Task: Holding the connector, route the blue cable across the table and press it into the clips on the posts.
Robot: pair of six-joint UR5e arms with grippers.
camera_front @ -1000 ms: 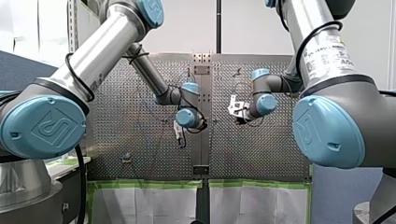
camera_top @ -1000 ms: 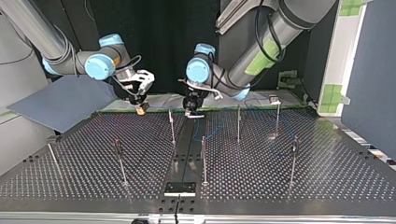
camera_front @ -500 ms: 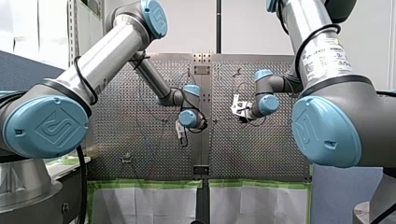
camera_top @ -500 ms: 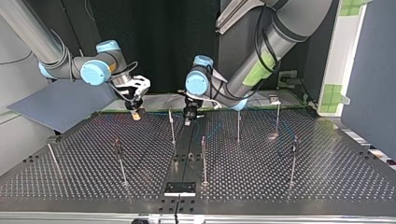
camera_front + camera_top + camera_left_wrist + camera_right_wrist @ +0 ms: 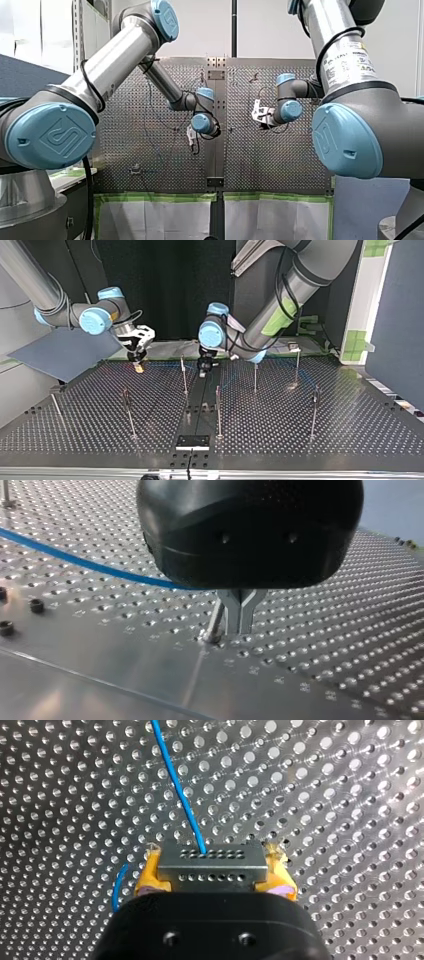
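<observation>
Clamping the connector (image 5: 210,859), right end effector (image 5: 213,875) near arm-side edge of worktop (image 5: 310,440); left end effector (image 5: 239,629) pinched together beside a post (image 5: 215,624).

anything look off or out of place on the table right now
Nothing stands out. The posts are all standing, the connector sits square between the yellow pads of my right gripper, and the blue cable leaves it in a clean line with no kink.
</observation>
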